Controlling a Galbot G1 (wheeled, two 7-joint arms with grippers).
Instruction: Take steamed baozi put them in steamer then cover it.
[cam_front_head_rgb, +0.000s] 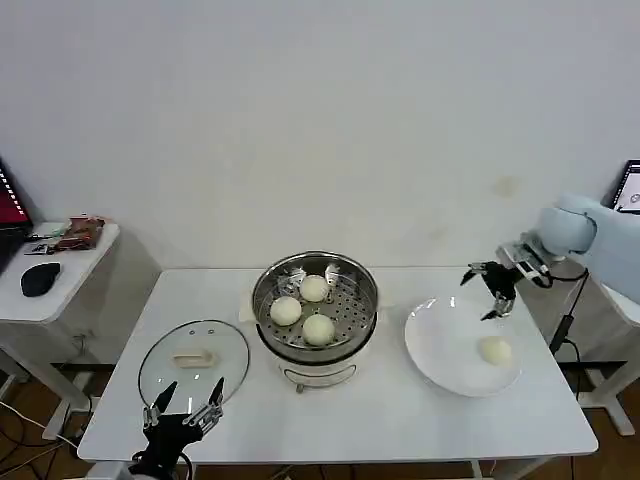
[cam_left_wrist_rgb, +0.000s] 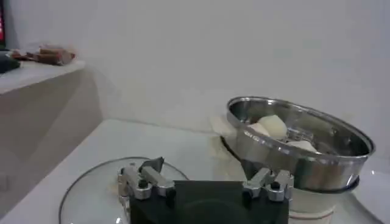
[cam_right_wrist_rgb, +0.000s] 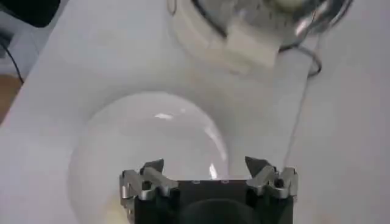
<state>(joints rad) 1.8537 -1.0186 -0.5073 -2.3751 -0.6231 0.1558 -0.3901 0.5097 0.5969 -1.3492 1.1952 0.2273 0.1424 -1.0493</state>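
progress stands at 3 of 4: 3 steamed baozi (cam_front_head_rgb: 302, 310) sit on the perforated tray inside the steamer (cam_front_head_rgb: 271, 279), which stands mid-counter (cam_front_head_rgb: 400, 420) on its white base. the 4th bun (cam_front_head_rgb: 495, 350) lies alone on the white plate (cam_front_head_rgb: 440, 350) to the robot's right of the steamer, well apart from it. the cover (cam_front_head_rgb: 190, 360) rests flat on the counter to the robot's left of the steamer, handle up, not yet fitted.

right gripper (cam_front_head_rgb: 491, 290) hangs above the far edge of the plate, near the last bun but not touching it; its jaws are spread and hold nothing. the right wrist view looks down between them onto the plate (cam_right_wrist_rgb: 152, 146).

left gripper (cam_front_head_rgb: 184, 412) sits at the near counter edge just beside the cover, jaws released and empty, idle.

judgement: remaining work is to grasp the last bun, move it into the steamer beside the other 3, then lift the cover and seat it on the rim.
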